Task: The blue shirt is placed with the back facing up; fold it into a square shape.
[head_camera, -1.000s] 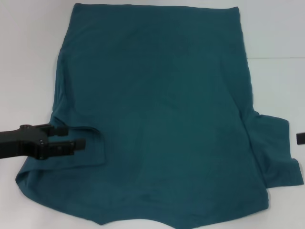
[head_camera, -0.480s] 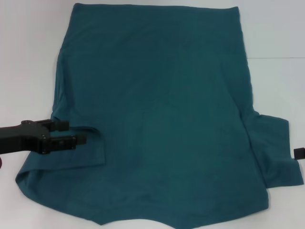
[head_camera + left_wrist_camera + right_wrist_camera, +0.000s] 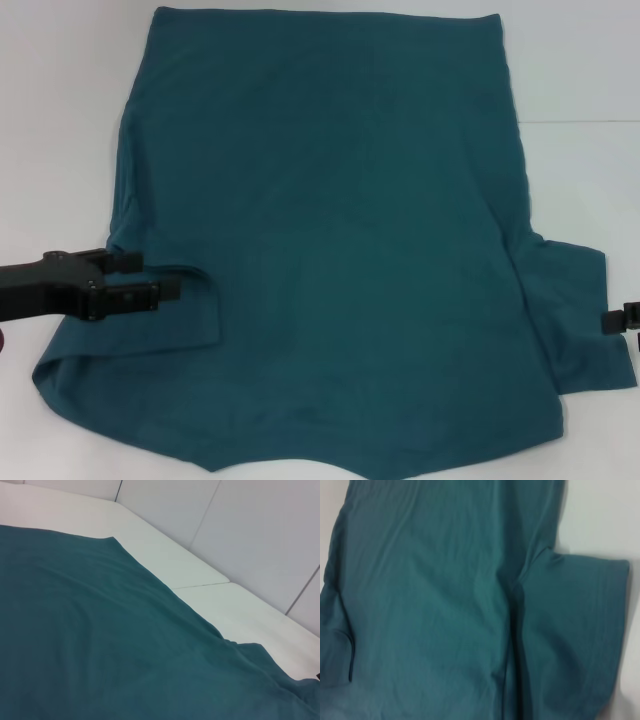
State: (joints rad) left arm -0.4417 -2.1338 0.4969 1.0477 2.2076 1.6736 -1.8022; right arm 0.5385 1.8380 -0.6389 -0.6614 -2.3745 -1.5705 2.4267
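A: What is at the left of the head view?

B: The left gripper (image 3: 150, 277), its fingers widely parted, over the folded-in left sleeve of the blue shirt (image 3: 330, 250).

A: And the surface?

B: A white table (image 3: 60, 120), with pale wall panels (image 3: 240, 530) behind. The shirt lies flat, filling the centre.

A: Far right?

B: The right gripper (image 3: 622, 321) at the frame edge, beside the spread sleeve; I cannot tell its opening.

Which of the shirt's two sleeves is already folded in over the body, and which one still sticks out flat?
The sleeve on the robot's left is folded in, by the left gripper. The sleeve on the robot's right sticks out flat from the blue shirt.
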